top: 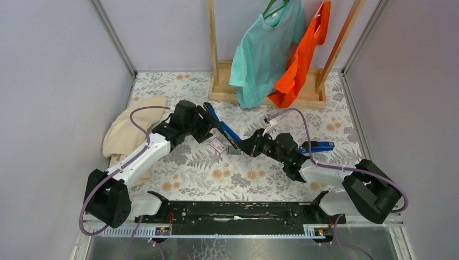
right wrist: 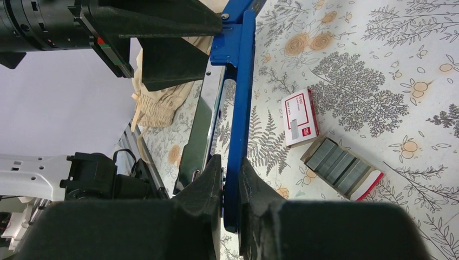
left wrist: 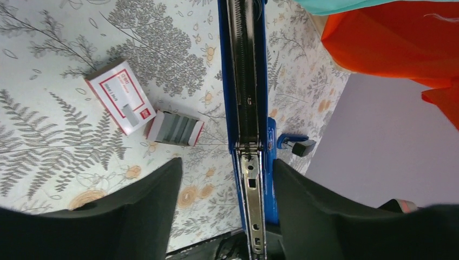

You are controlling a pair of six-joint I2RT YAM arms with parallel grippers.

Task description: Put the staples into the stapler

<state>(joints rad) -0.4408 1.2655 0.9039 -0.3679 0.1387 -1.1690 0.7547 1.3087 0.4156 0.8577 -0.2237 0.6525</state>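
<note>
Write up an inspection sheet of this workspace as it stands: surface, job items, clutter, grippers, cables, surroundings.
Surface: floral tablecloth, flat, no spills seen.
Job's things: open stapler held between both arms, magazine channel exposed; staples lie in their tray on the cloth, beside the staple box.
Clutter: second stapler by the right arm; beige cloth bunched at the left edge.
Grippers: left gripper open, fingers either side of the open stapler; right gripper shut on its blue arm.
Cables: purple cables loop along both arms, not snagged.
Surroundings: wooden rack at the back with a teal shirt and an orange shirt; plain grey walls.
</note>
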